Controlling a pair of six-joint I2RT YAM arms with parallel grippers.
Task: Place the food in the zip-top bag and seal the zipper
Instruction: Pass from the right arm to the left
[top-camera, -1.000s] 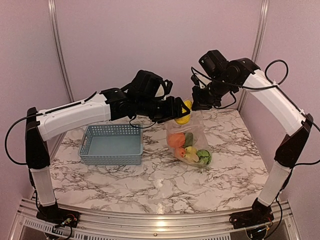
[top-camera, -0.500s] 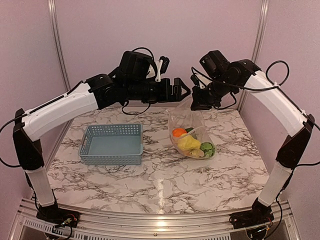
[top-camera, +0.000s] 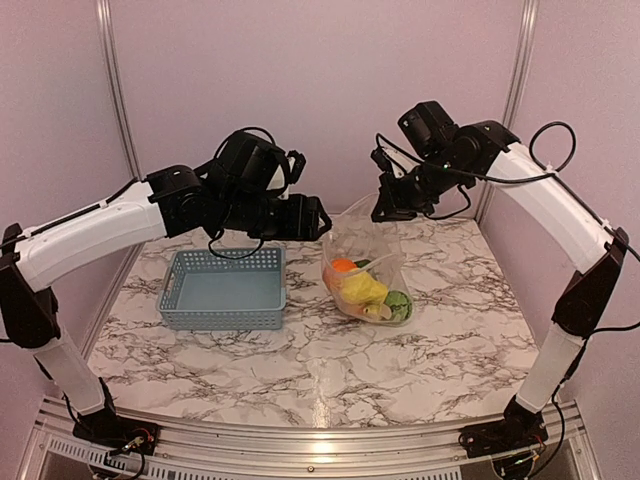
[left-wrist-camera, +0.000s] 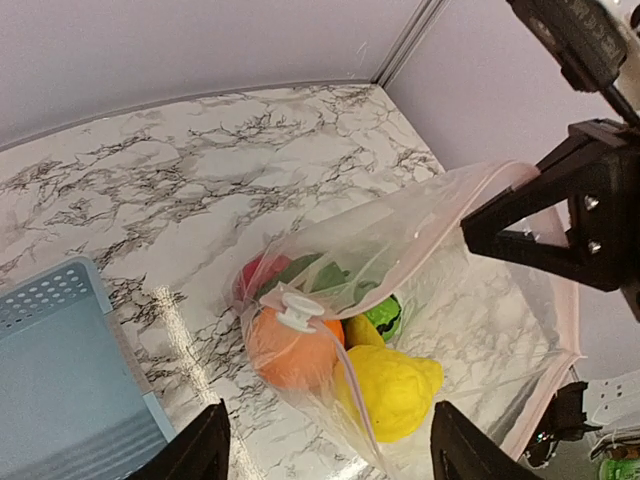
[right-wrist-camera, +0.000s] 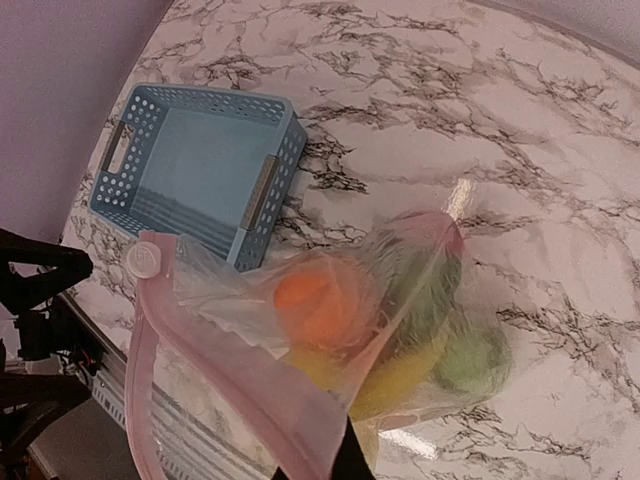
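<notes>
Left of frame: basket (top-camera: 222, 290), no food in it. Centre: your left fingers (left-wrist-camera: 195, 450) spread, holding nothing. Right: zip-top bag (top-camera: 365, 262) on surface (top-camera: 300, 370), food (top-camera: 362, 290) inside, right fingers (left-wrist-camera: 540, 220) pinching its mouth. Zipper (right-wrist-camera: 290, 410) open; sealing remains.

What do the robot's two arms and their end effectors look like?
The left arm and right arm have smooth white link shells with black joints and black cables looping alongside. The left end effector and right end effector are black, with two angular fingers.
</notes>
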